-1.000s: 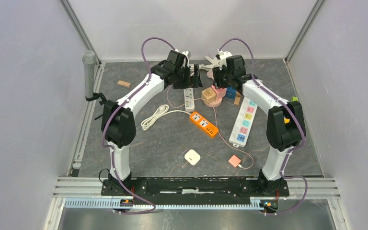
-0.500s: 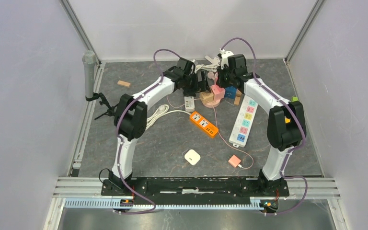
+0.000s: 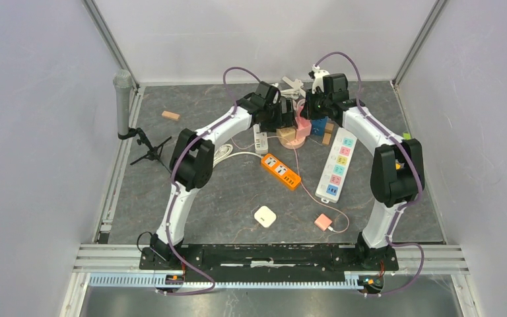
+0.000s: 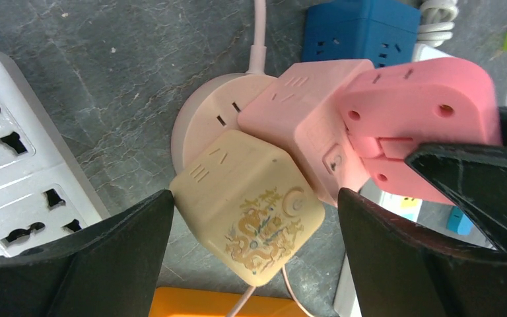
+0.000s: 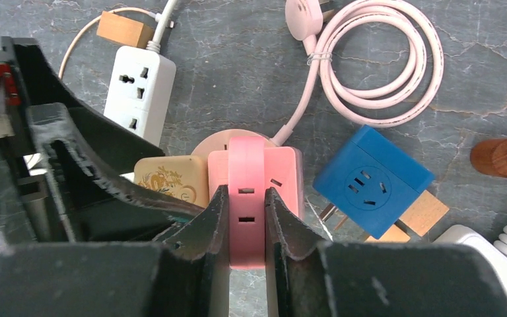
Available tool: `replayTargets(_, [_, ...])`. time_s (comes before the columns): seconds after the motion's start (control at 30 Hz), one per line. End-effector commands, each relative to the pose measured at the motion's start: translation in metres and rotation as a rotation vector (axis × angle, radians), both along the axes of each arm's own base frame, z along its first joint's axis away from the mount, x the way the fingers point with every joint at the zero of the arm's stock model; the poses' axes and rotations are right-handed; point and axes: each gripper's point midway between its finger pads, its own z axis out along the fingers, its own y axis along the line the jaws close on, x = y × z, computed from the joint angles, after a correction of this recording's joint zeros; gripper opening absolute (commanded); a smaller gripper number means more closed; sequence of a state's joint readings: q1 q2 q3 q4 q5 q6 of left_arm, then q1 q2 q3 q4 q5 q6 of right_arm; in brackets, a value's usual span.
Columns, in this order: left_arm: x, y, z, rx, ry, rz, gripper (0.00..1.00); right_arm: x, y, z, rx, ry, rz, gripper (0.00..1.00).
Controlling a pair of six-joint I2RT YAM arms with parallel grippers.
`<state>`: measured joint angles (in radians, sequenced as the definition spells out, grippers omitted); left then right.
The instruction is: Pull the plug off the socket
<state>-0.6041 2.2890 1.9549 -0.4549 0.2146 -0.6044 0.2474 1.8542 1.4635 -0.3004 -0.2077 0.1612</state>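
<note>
Bright pink flat plug (image 5: 246, 198) sits at the far middle of the grey marbled counter (image 3: 224, 198), pinched on its two broad faces by the right hand (image 5: 246, 218), whose black fingers are clamped shut on it. The plug's end butts against the side of a pale pink cube adapter (image 4: 304, 119), which stands on a round pale pink socket base (image 4: 204, 112) beside a cream cube adapter with a gold dragon print (image 4: 251, 211). The left hand (image 4: 254, 198) is spread wide, one finger on each side of the cream cube; I cannot tell whether either finger touches it. In the top view the two hands meet over this cluster. Just right of the pink cube lies a blue cube adapter (image 5: 373, 179), tilted on its prongs. A short white power strip (image 5: 138, 92) lies to the left of the base, and a coiled pink cable (image 5: 376, 59) lies beyond it. An orange power strip (image 3: 280, 170) lies nearer the arm bases, with a long white strip with coloured sockets (image 3: 338, 165) to its right.
</note>
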Motion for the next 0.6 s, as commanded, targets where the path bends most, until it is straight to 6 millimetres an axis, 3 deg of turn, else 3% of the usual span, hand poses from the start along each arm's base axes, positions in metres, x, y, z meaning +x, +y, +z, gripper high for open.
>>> replayTargets(0.0, [0.002,0.0,-0.013,0.086,-0.016,-0.022,1.0,0.005,0.018,0.042,0.106,-0.096,0.039,0.0])
replayTargets(0.1, [-0.003,0.004,-0.028,0.121,0.022,-0.009,0.99,0.004,0.018,0.041,0.108,-0.087,0.036,0.0])
replayTargets(0.3, [-0.007,0.021,-0.048,0.213,0.074,0.032,0.92,0.01,0.012,0.058,0.127,-0.096,0.016,0.0])
replayTargets(0.57, [-0.015,0.027,-0.062,0.25,0.119,0.041,0.88,0.018,0.002,0.076,0.168,-0.127,-0.022,0.0])
